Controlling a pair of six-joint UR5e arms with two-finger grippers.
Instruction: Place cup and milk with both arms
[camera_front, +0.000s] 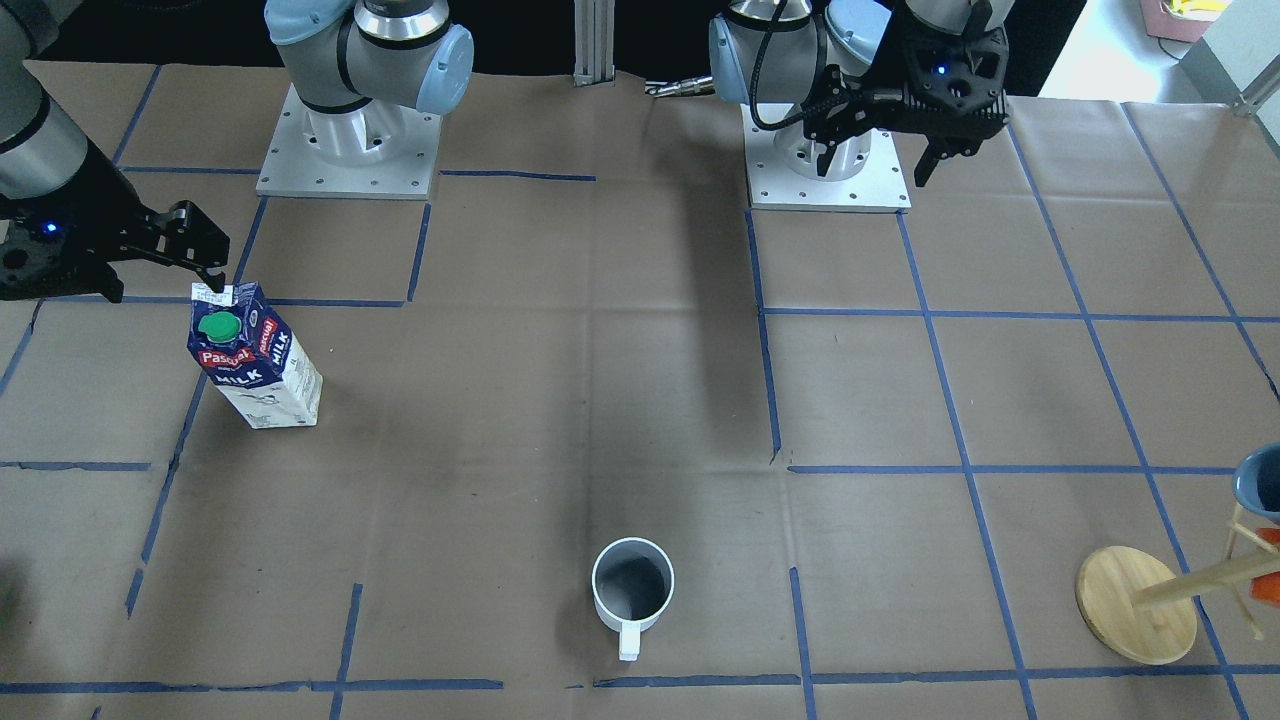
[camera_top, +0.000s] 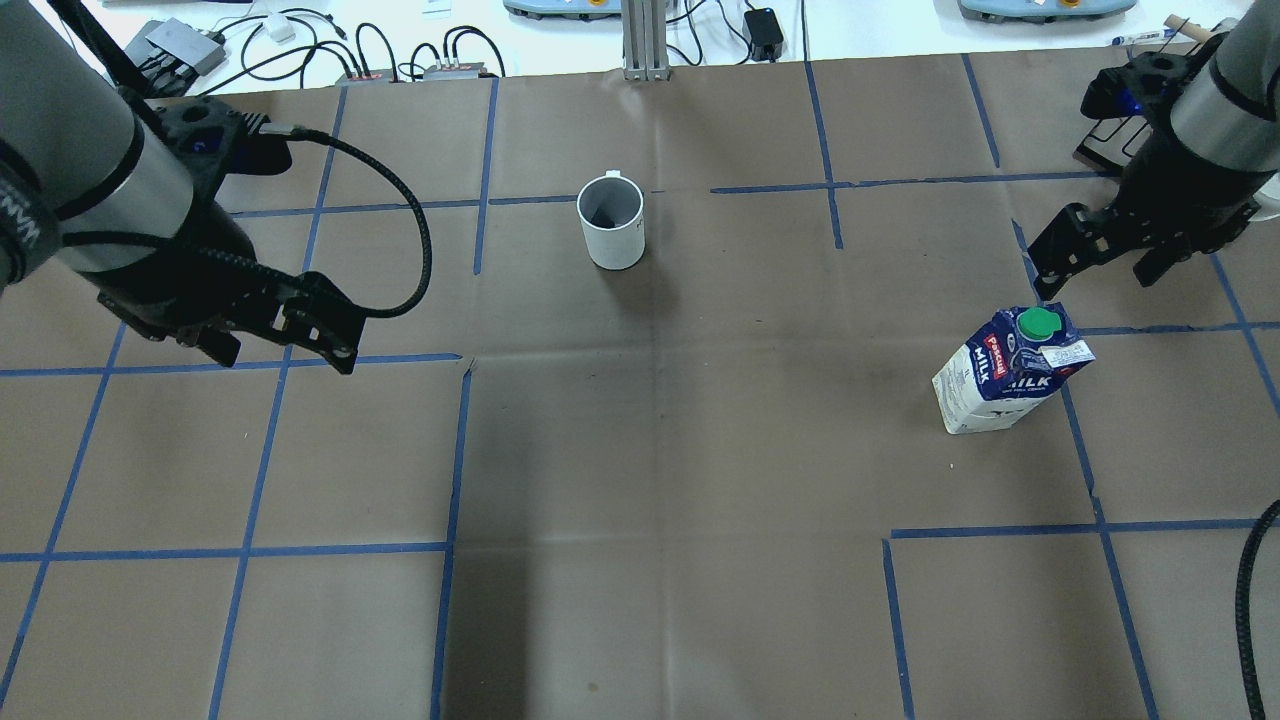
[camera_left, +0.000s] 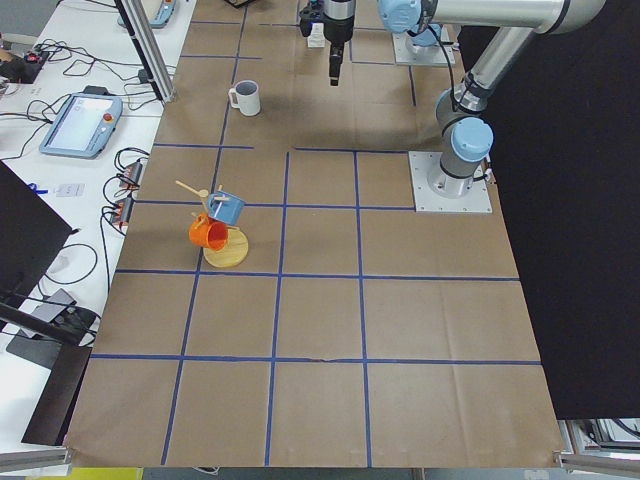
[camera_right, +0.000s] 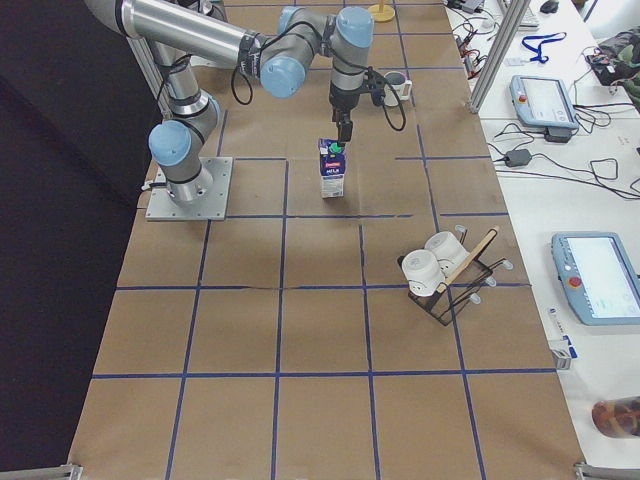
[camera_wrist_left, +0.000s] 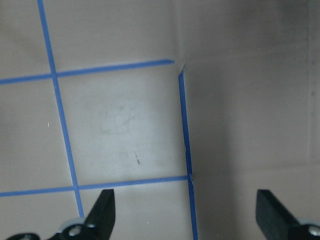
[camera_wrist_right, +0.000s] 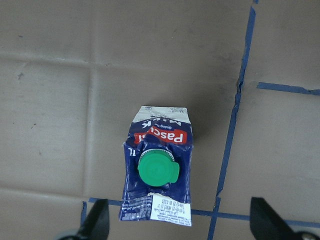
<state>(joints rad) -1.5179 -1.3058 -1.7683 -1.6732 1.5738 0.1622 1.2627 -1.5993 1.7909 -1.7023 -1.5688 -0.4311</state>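
The milk (camera_front: 255, 360) stands upright on the brown paper on the robot's right side, green cap up; it also shows in the overhead view (camera_top: 1005, 375) and the right wrist view (camera_wrist_right: 157, 170). My right gripper (camera_top: 1095, 272) hovers open and empty just above and behind the carton, jaws wide apart in the right wrist view (camera_wrist_right: 180, 222). The cup (camera_front: 632, 590) stands upright at the far middle of the table (camera_top: 611, 222), handle pointing away from the robot. My left gripper (camera_top: 280, 345) is open and empty, well to the left of the cup, over bare paper (camera_wrist_left: 185, 215).
A wooden mug tree (camera_front: 1140, 600) with a blue and an orange cup stands at the far edge on the robot's left. A rack with white cups (camera_right: 440, 270) stands beyond the milk on the right. The arm bases (camera_front: 350, 150) sit at the robot's edge.
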